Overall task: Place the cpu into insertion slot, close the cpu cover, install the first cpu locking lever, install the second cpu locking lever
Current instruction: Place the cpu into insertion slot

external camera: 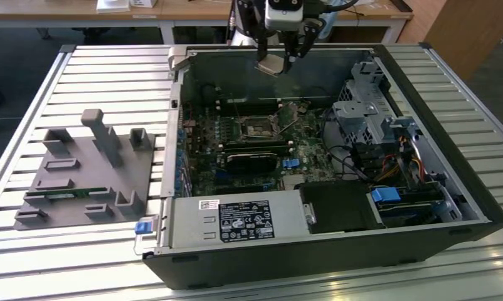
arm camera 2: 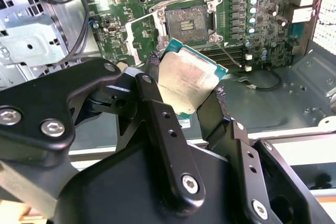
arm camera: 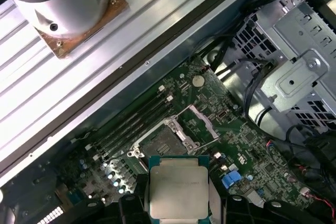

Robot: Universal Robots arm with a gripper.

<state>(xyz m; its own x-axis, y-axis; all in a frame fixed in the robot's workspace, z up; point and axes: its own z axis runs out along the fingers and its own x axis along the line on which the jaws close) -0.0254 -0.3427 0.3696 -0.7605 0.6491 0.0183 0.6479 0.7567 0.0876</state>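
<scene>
One grey fixture block (external camera: 84, 182) with upright posts sits on the slatted worktop (external camera: 109, 75), well off from the pincer (external camera: 279, 61) toward the exterior view's left. Next comes the open computer case (external camera: 318, 260), and the pincer hangs above its far inner wall. Its two dark fingers (arm camera 2: 157, 103) are drawn in only as far as the width of the cpu (arm camera 2: 190, 80), which they clamp by opposite edges, dull metal top showing and the chip tilted, clear of the board. Below the pincer and well apart from the chip lies the insertion slot (arm camera 2: 186, 23) on the green motherboard (arm camera: 252, 145), its contact field bare. The cpu cover (arm camera 2: 132, 38) stands flipped up along one side of the slot. Farther toward the exterior view's right, beyond the pincer, is the silver drive cage (external camera: 360, 119) with its cables.
</scene>
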